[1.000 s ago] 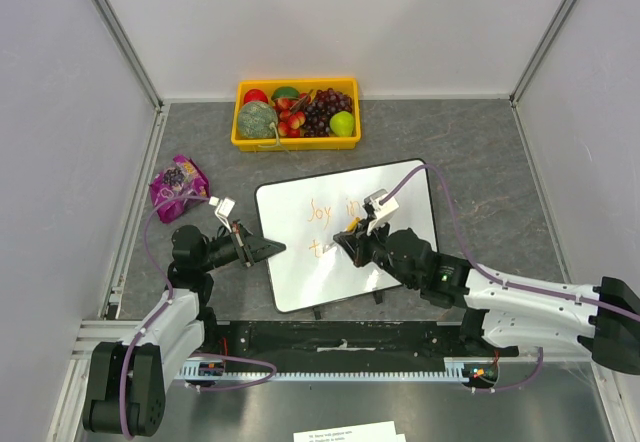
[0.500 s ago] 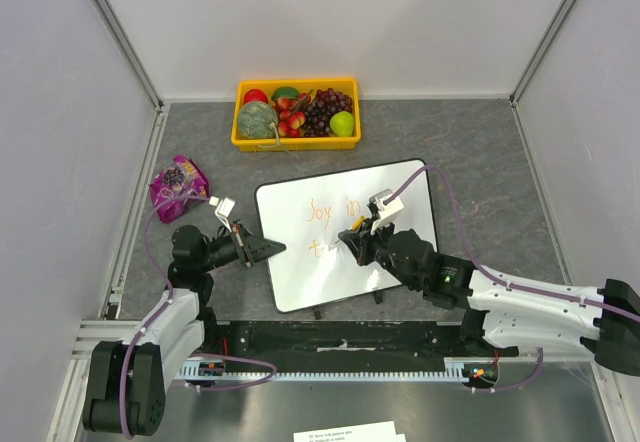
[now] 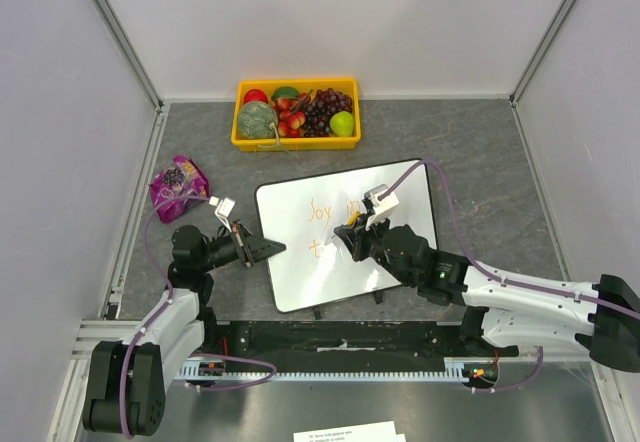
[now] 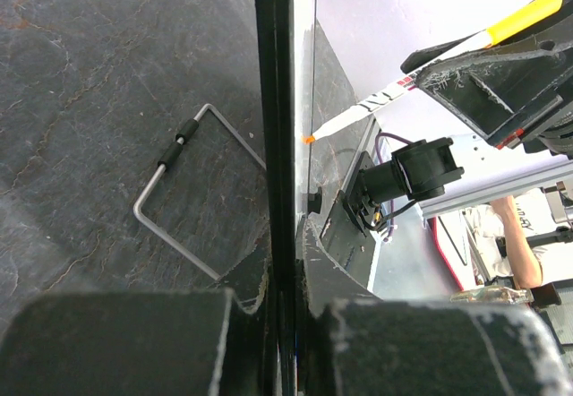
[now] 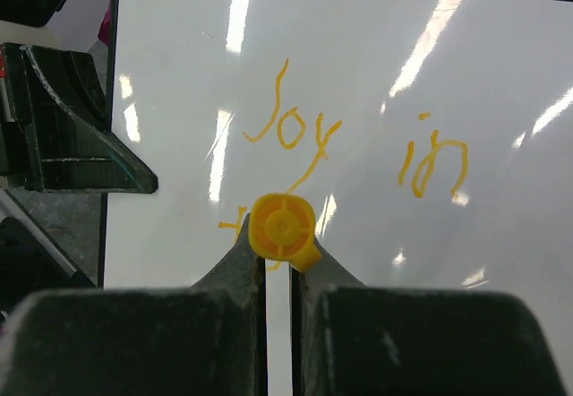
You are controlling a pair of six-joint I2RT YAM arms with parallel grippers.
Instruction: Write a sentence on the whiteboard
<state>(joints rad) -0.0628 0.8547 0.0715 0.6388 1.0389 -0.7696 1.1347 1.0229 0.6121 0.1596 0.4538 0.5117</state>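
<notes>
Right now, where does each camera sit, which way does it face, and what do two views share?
Top external: above and behind the arm bases, looking down at the whiteboard and fruit tray; left arm and right arm show.
Left wrist: on the left arm, looking along the whiteboard's edge; the left gripper, shut on that edge, fills the bottom.
Right wrist: on the right arm, looking down at the lettering; the right gripper holds the marker.
Shared: both wrist views show the marker and the whiteboard.

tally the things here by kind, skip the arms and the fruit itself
whiteboard: 1
marker: 1
yellow fruit tray: 1
purple bag: 1
total: 4
</notes>
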